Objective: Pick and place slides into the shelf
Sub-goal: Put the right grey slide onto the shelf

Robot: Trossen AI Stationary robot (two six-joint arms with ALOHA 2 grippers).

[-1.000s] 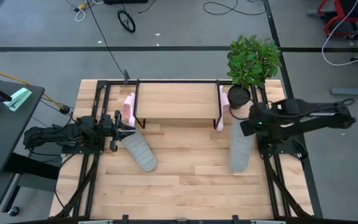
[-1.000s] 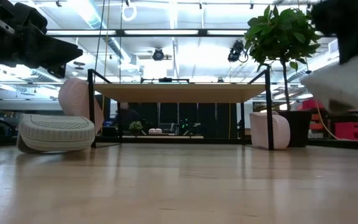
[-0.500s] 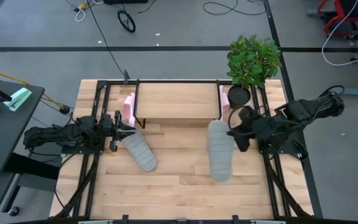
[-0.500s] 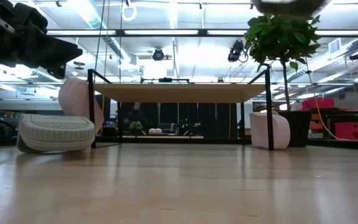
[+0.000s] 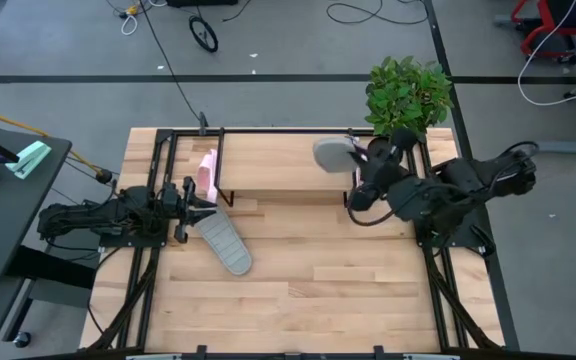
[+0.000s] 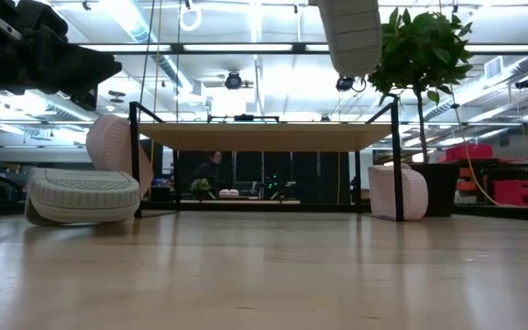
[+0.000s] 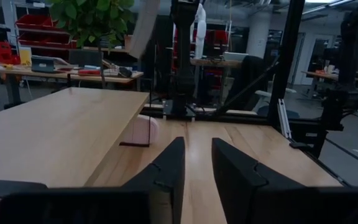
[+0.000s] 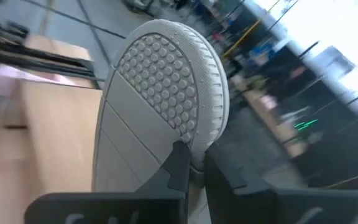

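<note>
The shelf (image 5: 283, 160) stands at the table's far side. My right gripper (image 5: 355, 162) is shut on a grey slide (image 5: 333, 153), held high over the shelf's right end (image 6: 351, 37). The second grey slide (image 5: 223, 243) lies flat on the table by the shelf's left leg. My left gripper (image 5: 190, 210) hovers beside its far end, fingers slightly apart and empty. One pink slide (image 5: 208, 175) stands on its long side edge, leaning on the shelf's left frame (image 6: 117, 142). The other pink slide (image 6: 397, 192) stands by the right leg. My right gripper pinches the side rim of the grey slide's sole (image 8: 199, 142) between its two fingers, coming from the table's right side. The dotted underside (image 8: 160, 74) faces the wrist camera. The slide is lifted clear and hangs on end above the shelf board.
A potted plant (image 5: 406, 95) stands at the far right corner, close behind my right gripper. Black rails (image 5: 148, 270) run along both table sides. The near half of the tabletop (image 5: 298, 300) is bare wood.
My right gripper has carried the grey slide from the table's right side toward the left, then up and toward the far edge, over the shelf's right end. The slide has turned from lying lengthwise to hanging on end.
</note>
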